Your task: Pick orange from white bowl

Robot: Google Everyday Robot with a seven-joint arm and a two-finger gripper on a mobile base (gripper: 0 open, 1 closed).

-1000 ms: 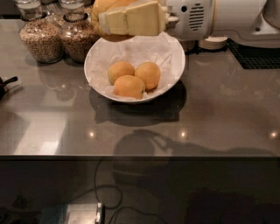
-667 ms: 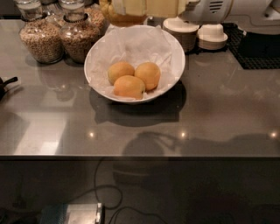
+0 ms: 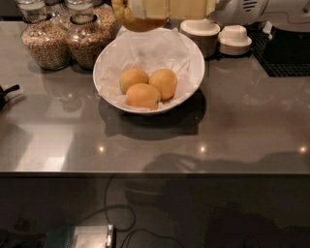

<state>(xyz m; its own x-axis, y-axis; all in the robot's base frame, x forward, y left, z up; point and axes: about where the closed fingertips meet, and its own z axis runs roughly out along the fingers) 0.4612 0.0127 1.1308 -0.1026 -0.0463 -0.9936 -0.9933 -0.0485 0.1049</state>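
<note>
The cream-padded end effector [image 3: 147, 7] hung at the frame's top edge, clenched around a matte yellow-orange orange [image 3: 140, 23]; directly beneath it sat the glossy white bowl [image 3: 193, 55], lined with crinkled paper and cradling three similar round fruits [image 3: 147, 87]; to its left stood grain-filled glass jars [image 3: 46, 43], to its right stacked cream cups [image 3: 201, 34], all on a dim, reflective grey tabletop [image 3: 242, 131].

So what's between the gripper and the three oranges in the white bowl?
In the camera view, only crinkled paper lining the white bowl; the gripper, holding a fourth orange, hangs above its far rim.
</note>
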